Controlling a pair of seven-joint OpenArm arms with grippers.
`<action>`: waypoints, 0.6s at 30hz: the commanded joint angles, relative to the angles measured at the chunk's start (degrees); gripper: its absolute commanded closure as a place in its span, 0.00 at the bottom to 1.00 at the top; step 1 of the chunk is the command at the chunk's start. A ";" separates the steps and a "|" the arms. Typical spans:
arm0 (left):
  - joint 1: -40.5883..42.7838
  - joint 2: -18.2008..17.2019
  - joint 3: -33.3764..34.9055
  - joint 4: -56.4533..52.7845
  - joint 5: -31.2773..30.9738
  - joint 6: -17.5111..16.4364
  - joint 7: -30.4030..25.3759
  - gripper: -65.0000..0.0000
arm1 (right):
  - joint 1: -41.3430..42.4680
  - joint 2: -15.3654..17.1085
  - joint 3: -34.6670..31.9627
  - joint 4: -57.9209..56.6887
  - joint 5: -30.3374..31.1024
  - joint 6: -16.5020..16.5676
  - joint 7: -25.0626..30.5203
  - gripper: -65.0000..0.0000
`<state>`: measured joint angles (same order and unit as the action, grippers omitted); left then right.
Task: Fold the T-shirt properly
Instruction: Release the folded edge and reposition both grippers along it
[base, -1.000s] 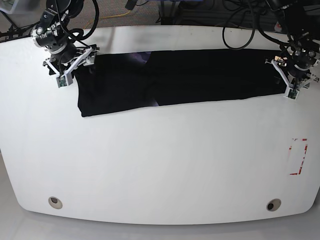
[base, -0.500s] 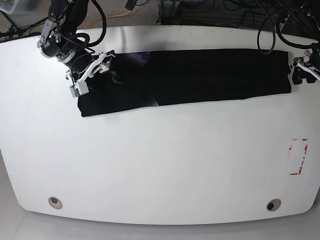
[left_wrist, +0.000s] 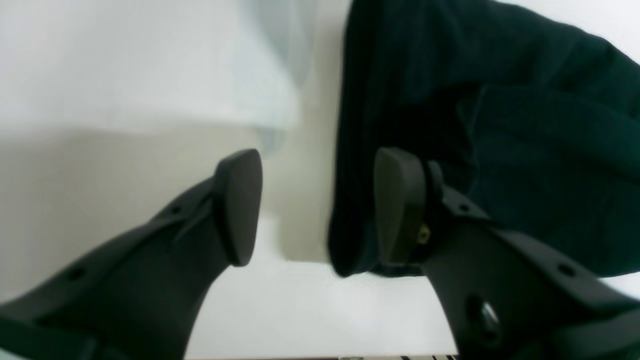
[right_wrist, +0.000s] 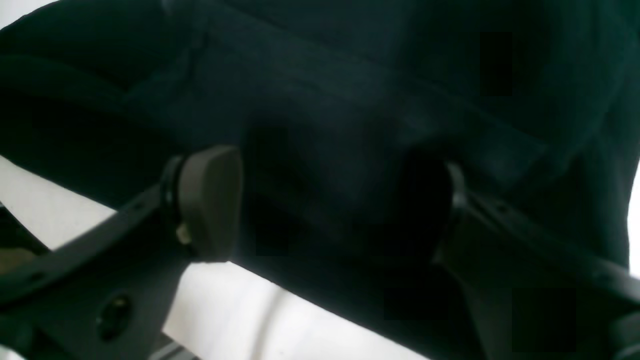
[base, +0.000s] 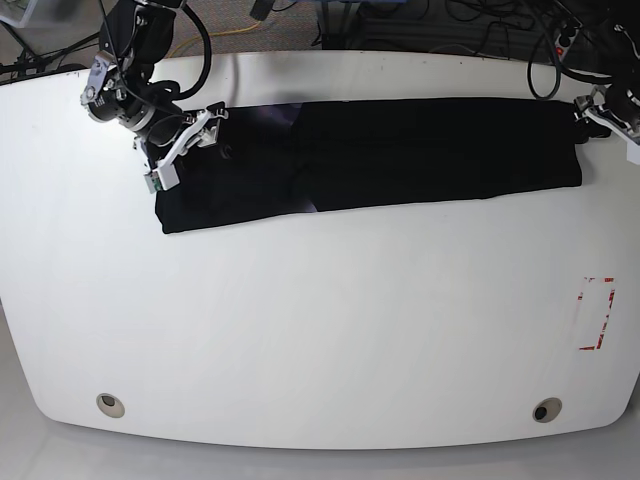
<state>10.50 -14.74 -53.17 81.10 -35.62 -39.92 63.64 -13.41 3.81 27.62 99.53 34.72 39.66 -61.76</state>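
Observation:
The black T-shirt (base: 400, 150) lies flat as a long folded band across the far part of the white table (base: 320, 320). My right gripper (base: 203, 140) is over the shirt's left end. In the right wrist view the right gripper (right_wrist: 320, 205) is open, its jaws wide apart, with dark fabric (right_wrist: 350, 100) under and between them. My left gripper (base: 592, 120) is at the shirt's right edge. In the left wrist view the left gripper (left_wrist: 317, 207) is open; the shirt's edge (left_wrist: 350, 150) lies beside one finger (left_wrist: 397, 205), and the other finger (left_wrist: 240, 205) is over bare table.
A red-marked rectangle (base: 597, 313) is on the table at the right. Two round holes (base: 110, 404) (base: 546, 409) sit near the front edge. Cables (base: 480, 30) hang behind the far edge.
The right gripper has moved from beside the shirt's left end onto it. The left gripper has moved off the shirt's right end, outward and towards the far edge.

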 joint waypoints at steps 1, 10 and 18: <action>-0.44 -0.42 0.82 0.79 -1.09 -0.08 -0.74 0.49 | 0.44 0.63 0.12 0.91 1.02 0.34 1.05 0.26; 1.85 -0.60 1.25 1.32 -9.09 -0.08 0.23 0.49 | -0.17 0.63 0.12 1.00 1.02 0.34 1.05 0.26; 1.50 -1.74 1.25 0.88 -9.79 -0.08 -0.03 0.49 | -0.17 0.71 0.12 1.00 1.28 0.34 1.05 0.26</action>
<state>12.19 -15.62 -51.59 81.30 -44.18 -39.92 64.45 -13.93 3.97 27.64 99.55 34.76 39.66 -61.76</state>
